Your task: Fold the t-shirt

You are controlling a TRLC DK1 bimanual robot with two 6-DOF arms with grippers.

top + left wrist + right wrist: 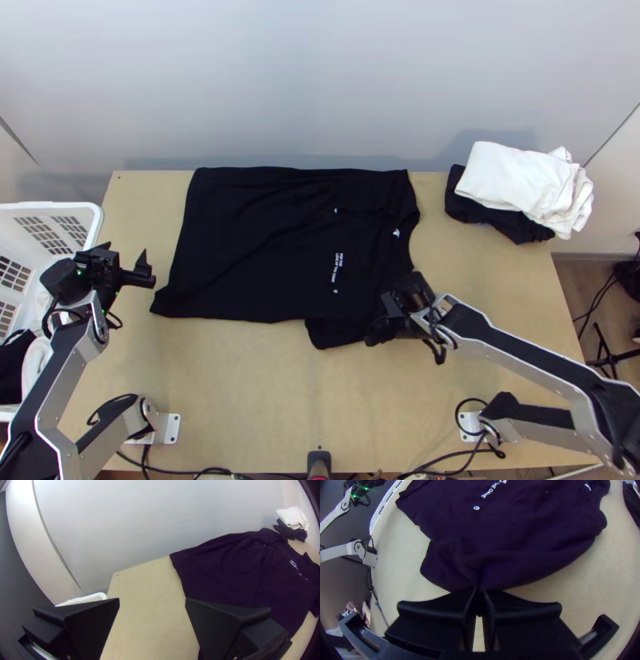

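Backing table (240,400) and shirt (264,248), probably a wall (320,88).

Top view: bright, even illumination; soft grey shadow at two o'clock on the pale wall (320,80). Left wrist view: bright wall, fisheye-bent seam. Right wrist view: bowed wooden tabletop (396,566) edge, darkened corners at four and eight o'clock.
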